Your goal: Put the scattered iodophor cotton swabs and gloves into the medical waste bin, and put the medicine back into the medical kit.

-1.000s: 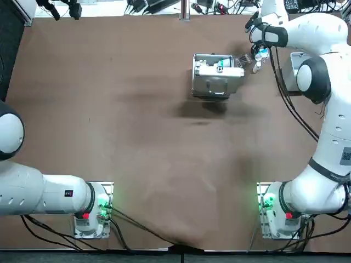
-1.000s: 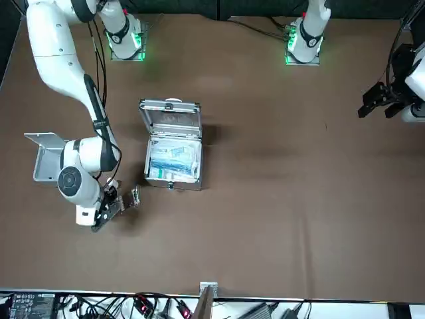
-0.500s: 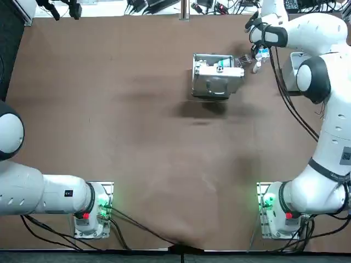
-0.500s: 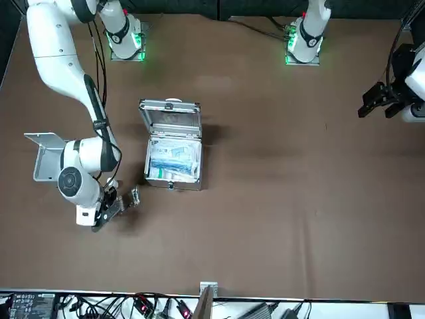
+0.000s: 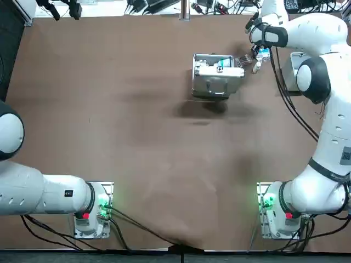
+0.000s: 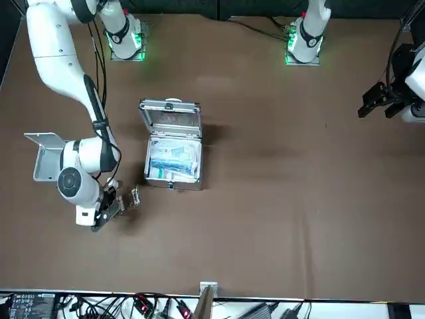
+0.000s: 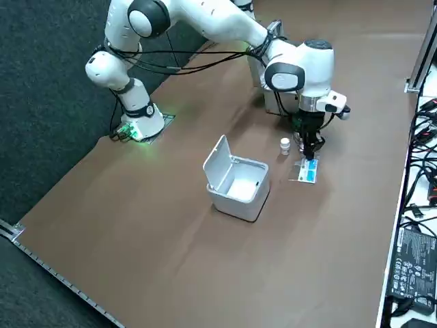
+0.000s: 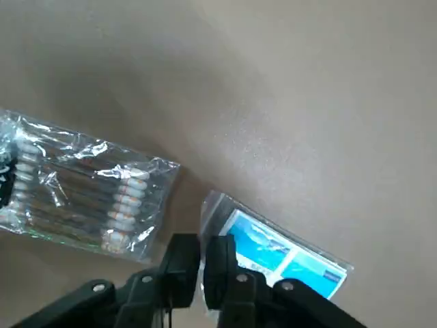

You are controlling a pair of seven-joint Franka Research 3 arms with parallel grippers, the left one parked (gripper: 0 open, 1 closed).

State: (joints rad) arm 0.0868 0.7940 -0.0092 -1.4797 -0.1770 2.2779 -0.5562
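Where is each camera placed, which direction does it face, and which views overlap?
Top: overhead, looking down; both arm bases, right gripper near open silver metal medical kit.
Front: across the table, facing the robot; both arms.
Right side: raised, looking diagonally; right arm, white plastic waste bin.
Right wrist: on the wrist, facing shut jaws over blue-and-white packet.
Right side and wrist share that packet.

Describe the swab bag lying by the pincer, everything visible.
The swab bag is a clear, crinkled plastic sleeve holding a row of cotton swabs laid side by side, with pale tips and dark stems. One end runs out of the wrist view. It lies flat on the brown table, apart from the blue-printed packet. The right pincer, shut, sits between the two, close by the bag's corner and not holding it.
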